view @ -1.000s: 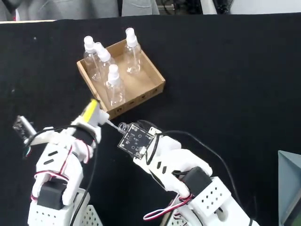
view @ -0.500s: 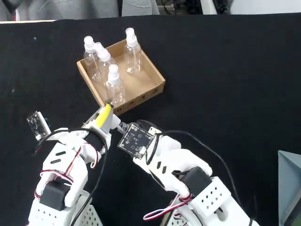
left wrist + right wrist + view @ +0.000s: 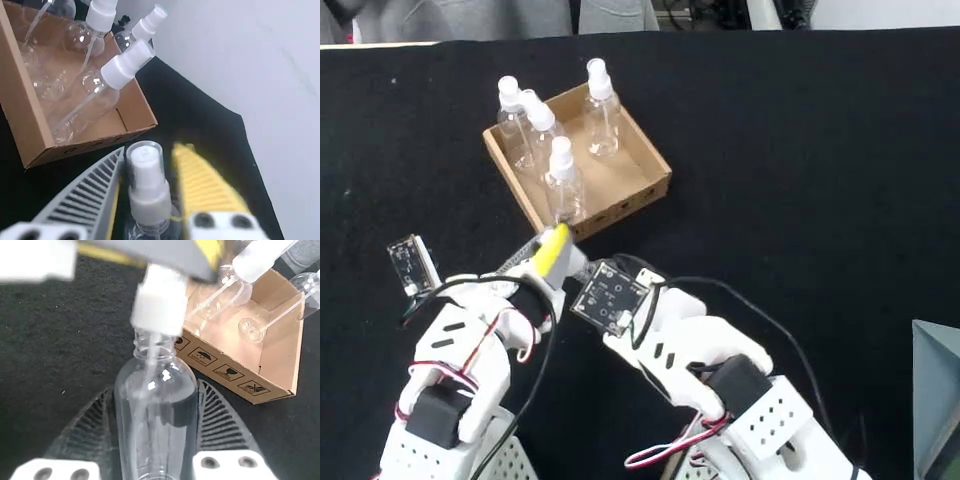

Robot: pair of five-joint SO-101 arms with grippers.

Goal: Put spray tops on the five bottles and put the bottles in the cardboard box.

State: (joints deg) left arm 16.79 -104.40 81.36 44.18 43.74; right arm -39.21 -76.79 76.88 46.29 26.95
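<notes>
Bottle (image 3: 155, 430) is gripped by right claw (image 3: 155, 392) just off the cardboard box (image 3: 625, 208), toward the desk's near edge. Spray top (image 3: 147, 185), between left claw's open fingers, is at its neck. Four capped bottles (image 3: 565, 185) are stood in the box.

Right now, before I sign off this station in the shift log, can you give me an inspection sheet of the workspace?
Surface: black table.
Job's things: cardboard box holds four bottles, all with tops on. A fifth bottle is outside the box. The spray top sits above its neck with the tube inside, not yet screwed down.
Clutter: nothing seen.
Grippers: left gripper slightly open around the spray top; right gripper shut on the fifth bottle.
Cables: black cable trailing from the right arm; red and white wires near the arm bases.
Surroundings: grey object at the right edge, unclear what it is.
</notes>
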